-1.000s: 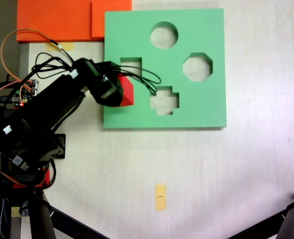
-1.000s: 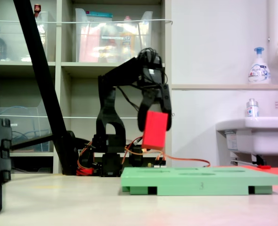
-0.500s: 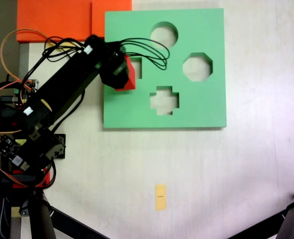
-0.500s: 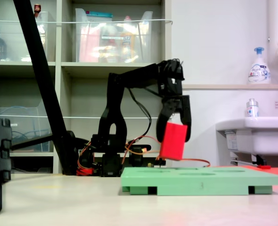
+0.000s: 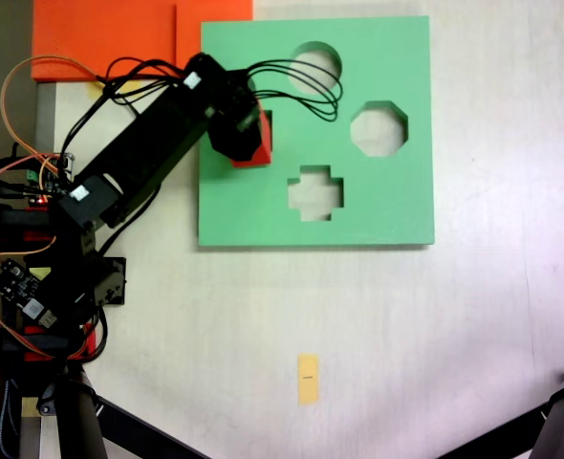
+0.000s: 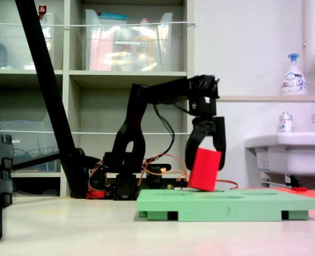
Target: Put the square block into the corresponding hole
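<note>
1. The red block is clamped between the two jaws of the gripper and is held tilted.
2. In the side-on fixed view, the block's lower corner is seen at the top face of the green board; whether it touches cannot be told.
3. From above, the block is seen over the square hole, which is largely covered.
4. The board lies flat on the counter.

White table, green board, yellow tag
</note>
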`<move>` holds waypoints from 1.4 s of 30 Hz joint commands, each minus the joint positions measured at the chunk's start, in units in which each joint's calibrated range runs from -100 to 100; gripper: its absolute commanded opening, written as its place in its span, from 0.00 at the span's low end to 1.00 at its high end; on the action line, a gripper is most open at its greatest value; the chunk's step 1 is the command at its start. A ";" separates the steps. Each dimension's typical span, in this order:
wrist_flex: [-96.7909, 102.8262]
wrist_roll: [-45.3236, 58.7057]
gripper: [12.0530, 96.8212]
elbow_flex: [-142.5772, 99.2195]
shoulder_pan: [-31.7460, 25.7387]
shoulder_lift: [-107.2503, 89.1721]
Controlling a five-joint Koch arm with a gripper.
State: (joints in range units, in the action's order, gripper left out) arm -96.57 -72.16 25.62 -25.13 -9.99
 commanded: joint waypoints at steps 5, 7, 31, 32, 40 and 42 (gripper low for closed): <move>-3.43 -1.90 0.11 6.08 -1.22 2.44; -3.43 -2.83 0.11 6.28 -1.47 3.14; 0.33 -4.00 0.12 6.48 -2.34 10.82; 0.81 -4.00 0.12 6.48 -2.39 10.96; 3.12 -3.96 0.12 8.47 -2.74 12.50; 3.51 -3.91 0.12 10.17 -2.93 14.60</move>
State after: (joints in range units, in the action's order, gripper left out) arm -94.91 -75.87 30.72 -27.37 3.83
